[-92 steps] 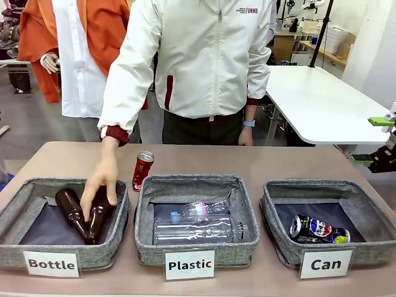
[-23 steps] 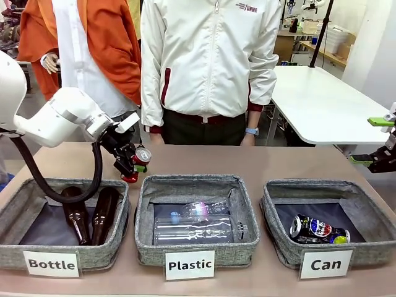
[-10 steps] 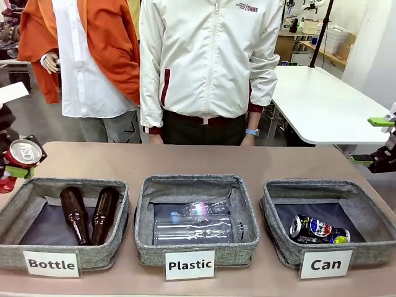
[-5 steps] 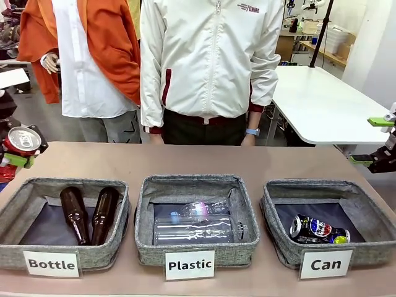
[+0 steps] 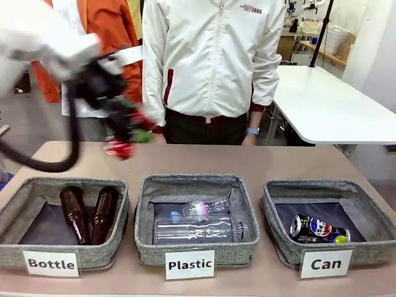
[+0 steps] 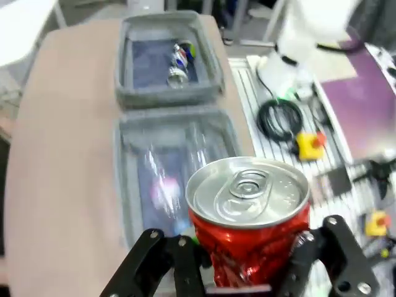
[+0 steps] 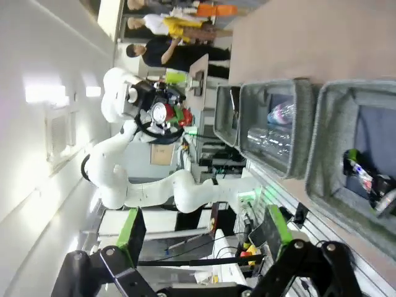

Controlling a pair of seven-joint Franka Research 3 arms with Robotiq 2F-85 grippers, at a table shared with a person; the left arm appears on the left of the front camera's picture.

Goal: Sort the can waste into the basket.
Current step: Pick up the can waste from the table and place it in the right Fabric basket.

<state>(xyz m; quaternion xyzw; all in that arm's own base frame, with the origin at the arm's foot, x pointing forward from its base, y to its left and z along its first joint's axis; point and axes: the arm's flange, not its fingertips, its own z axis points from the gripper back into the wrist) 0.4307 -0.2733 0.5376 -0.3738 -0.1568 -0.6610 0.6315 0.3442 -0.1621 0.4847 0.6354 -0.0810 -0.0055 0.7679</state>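
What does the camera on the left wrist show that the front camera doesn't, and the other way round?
Left wrist view alone: the silver pull-tab top of the red can, sharp, clamped in the left gripper. Front view alone: the person's white jacket, the brown bottles in the Bottle basket, and the three label cards. Both: the red can (blurred in front), the Plastic basket, and the Can basket holding the dark can.

cans: 2, red (image 6: 249,213), dark (image 5: 318,229) | baskets: 3, Bottle (image 5: 18,201), Plastic (image 5: 145,210), Can (image 5: 371,213) | brown bottles: 2 (image 5: 74,213) | clear bottles: 2 (image 5: 198,230) | label cards: 3 (image 5: 325,264)
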